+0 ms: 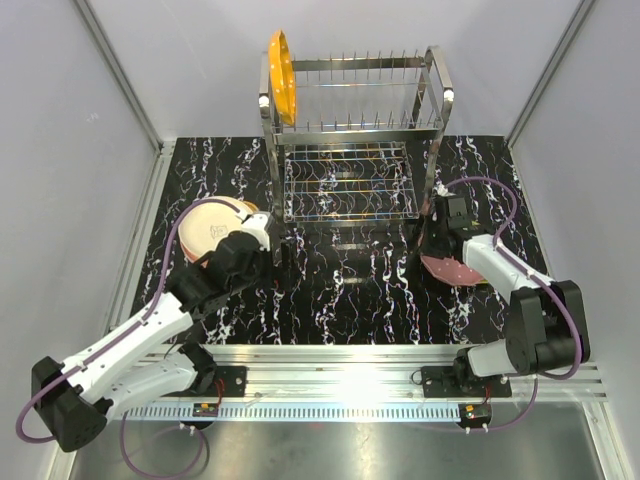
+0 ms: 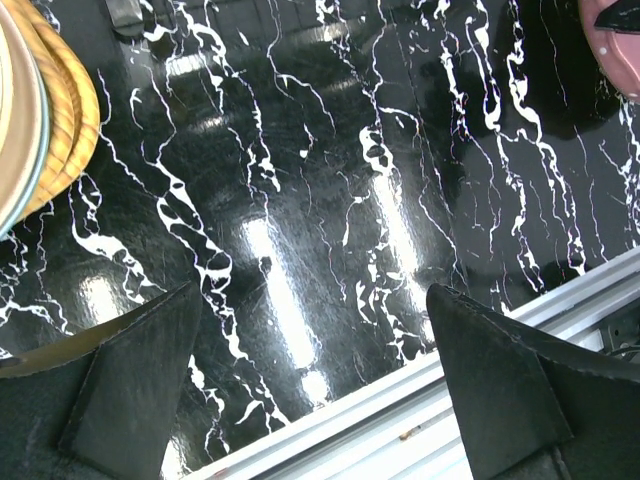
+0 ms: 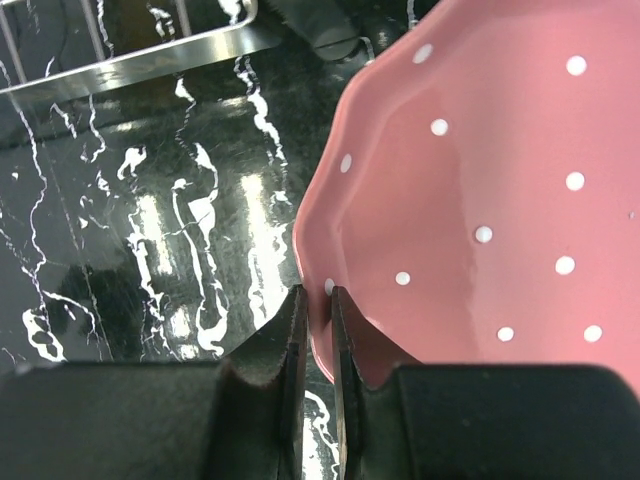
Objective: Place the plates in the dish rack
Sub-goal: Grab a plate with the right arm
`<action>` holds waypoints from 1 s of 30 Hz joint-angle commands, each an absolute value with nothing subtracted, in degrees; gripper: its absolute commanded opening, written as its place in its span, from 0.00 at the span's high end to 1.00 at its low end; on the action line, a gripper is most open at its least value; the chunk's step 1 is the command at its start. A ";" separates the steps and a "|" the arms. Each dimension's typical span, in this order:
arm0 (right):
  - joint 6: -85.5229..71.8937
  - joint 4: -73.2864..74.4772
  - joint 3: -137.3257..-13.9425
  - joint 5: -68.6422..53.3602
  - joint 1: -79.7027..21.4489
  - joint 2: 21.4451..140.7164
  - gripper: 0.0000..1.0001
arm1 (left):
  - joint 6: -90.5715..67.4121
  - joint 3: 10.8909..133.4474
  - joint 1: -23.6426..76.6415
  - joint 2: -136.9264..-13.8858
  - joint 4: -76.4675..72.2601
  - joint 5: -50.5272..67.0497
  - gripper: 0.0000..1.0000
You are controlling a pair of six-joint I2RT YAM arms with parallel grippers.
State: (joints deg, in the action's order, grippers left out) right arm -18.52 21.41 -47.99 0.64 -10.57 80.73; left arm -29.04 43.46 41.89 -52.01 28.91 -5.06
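The dish rack stands at the back of the table, with an orange plate upright at its left end. A stack of plates in cream and tan lies at the left and also shows as the stack in the left wrist view. My left gripper hovers just right of it, open and empty. My right gripper is shut on the rim of a pink plate with white dots. That pink plate sits tilted, right of the rack's foot.
The black marbled tabletop lies between the arms. A metal rail runs along the near edge. The rack's base bar lies just ahead of the right gripper. White walls enclose the table.
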 commanded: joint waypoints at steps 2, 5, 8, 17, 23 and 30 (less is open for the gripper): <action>-18.20 23.03 -50.19 -0.35 -13.27 81.65 1.00 | -29.88 43.33 41.75 -49.92 26.89 -3.95 0.01; -17.93 23.81 -50.62 1.93 -15.19 82.52 1.00 | -29.79 43.33 41.75 -48.96 27.68 -4.83 0.01; -18.02 24.26 -50.89 2.81 -17.04 82.97 1.00 | -30.06 43.42 41.75 -48.34 28.04 -5.01 0.01; -17.23 26.89 -53.44 7.11 -19.95 86.65 1.00 | -31.03 43.16 41.75 -47.99 28.39 -3.34 0.01; -17.05 28.21 -55.28 9.13 -21.97 89.47 1.00 | -31.55 43.24 41.75 -46.76 29.27 -3.69 0.01; -16.35 29.97 -57.22 10.98 -23.29 92.46 1.00 | -29.71 49.64 41.75 -46.93 38.12 -7.11 0.01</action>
